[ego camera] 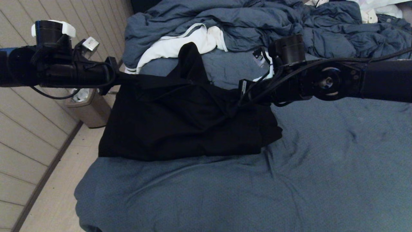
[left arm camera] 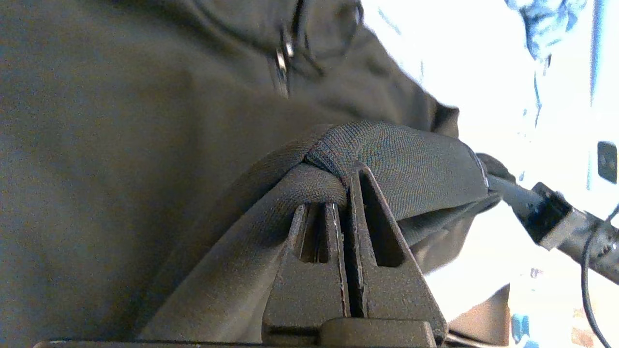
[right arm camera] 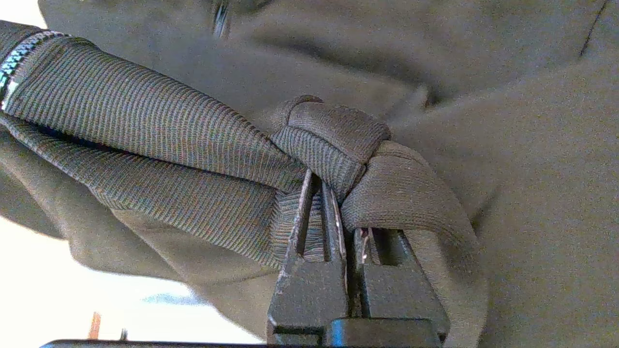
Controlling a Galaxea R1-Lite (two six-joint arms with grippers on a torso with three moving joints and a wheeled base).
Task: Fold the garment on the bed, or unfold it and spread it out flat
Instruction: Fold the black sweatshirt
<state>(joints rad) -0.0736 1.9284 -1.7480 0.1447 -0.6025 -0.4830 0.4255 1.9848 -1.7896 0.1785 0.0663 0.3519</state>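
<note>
The black garment hangs stretched between my two grippers over the left part of the bed. Its lower edge rests on the slate-blue sheet, and a dark part of it rises behind towards the white cloth. My left gripper holds the garment's upper left corner. In the left wrist view this gripper is shut on a bunched ribbed band of the garment. My right gripper holds the upper right part. In the right wrist view it is shut on ribbed fabric of the garment, beside a zipper.
A crumpled blue-grey duvet lies across the far end of the bed. A white cloth with a grey stripe sits in front of it. A waste bin stands on the floor left of the bed, by the panelled wall.
</note>
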